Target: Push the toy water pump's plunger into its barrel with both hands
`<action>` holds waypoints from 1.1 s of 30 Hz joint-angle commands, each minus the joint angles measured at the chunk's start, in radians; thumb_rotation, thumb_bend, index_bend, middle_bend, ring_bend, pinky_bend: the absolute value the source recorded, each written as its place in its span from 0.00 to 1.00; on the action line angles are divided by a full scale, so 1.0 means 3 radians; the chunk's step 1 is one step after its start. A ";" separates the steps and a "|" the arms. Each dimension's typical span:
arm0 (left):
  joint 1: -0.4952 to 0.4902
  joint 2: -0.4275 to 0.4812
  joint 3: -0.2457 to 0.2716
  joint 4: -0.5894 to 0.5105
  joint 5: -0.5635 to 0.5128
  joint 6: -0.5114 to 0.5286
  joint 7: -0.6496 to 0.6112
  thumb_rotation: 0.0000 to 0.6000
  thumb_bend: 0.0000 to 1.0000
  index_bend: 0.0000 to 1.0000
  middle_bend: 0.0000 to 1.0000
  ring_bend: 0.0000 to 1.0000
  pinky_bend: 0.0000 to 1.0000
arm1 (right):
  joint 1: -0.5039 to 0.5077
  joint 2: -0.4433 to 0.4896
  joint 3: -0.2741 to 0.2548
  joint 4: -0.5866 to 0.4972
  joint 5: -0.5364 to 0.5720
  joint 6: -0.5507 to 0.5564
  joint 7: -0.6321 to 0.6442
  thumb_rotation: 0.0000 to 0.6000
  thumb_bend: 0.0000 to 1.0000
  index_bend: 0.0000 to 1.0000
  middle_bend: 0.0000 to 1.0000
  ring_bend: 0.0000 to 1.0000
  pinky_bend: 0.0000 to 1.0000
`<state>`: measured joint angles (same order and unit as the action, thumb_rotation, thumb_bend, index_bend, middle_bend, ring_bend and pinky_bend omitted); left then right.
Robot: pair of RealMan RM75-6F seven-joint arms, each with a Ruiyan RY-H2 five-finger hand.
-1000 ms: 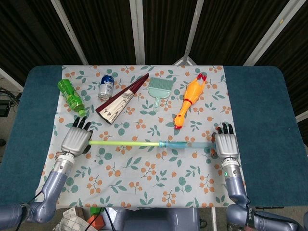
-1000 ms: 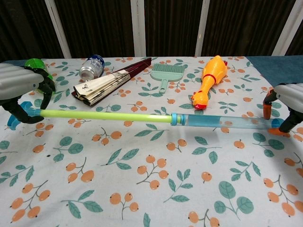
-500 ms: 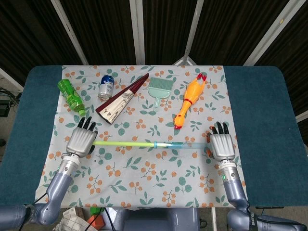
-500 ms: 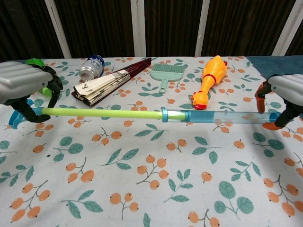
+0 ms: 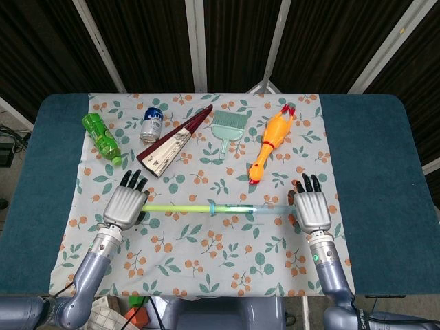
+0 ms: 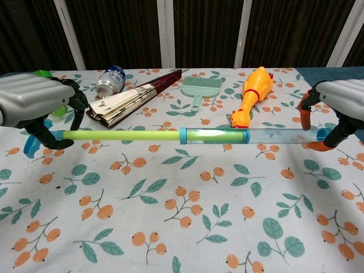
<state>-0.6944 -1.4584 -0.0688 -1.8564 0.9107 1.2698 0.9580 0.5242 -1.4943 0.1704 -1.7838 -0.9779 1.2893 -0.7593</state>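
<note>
Above the near middle of the floral-clothed bench [image 5: 206, 268], the toy water pump [image 6: 216, 136] is held level, running left to right between both hands. Left hand [image 5: 126, 206] grips the free end of the yellow-green plunger [image 6: 122, 135], fingers curled around it. Right hand [image 5: 313, 210] holds the far-right end of the clear blue barrel [image 6: 278, 136], fingers closed on it. Part of the plunger sits inside the barrel; a long stretch is exposed on the left. Along the far side lie, left to right, a green bottle [image 5: 100, 138], a drink can [image 5: 152, 124], a folded fan [image 5: 173, 141], a small teal brush [image 5: 225, 130] and a rubber chicken [image 5: 270, 141].
</note>
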 commanded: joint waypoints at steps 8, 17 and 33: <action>0.0018 -0.0138 -0.0013 -0.0107 -0.0020 0.0104 0.0005 1.00 0.54 0.64 0.17 0.00 0.07 | 0.0037 -0.0103 -0.0055 -0.0249 -0.0060 0.0127 -0.0199 1.00 0.31 0.77 0.24 0.00 0.00; 0.0041 -0.0263 -0.0014 -0.0131 -0.0015 0.0210 0.0030 1.00 0.54 0.65 0.17 0.00 0.07 | 0.0087 -0.0212 -0.0055 -0.0397 -0.0047 0.0210 -0.0371 1.00 0.31 0.77 0.24 0.00 0.00; 0.0083 -0.0447 -0.0041 -0.0115 0.0004 0.0345 0.0013 1.00 0.53 0.65 0.14 0.00 0.07 | 0.0170 -0.0415 -0.0046 -0.0487 0.0012 0.0286 -0.0528 1.00 0.31 0.77 0.24 0.00 0.00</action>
<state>-0.6700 -1.5913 -0.0802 -1.8917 0.9113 1.3721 0.9617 0.5748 -1.6177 0.1576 -1.9300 -0.9748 1.3743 -0.9174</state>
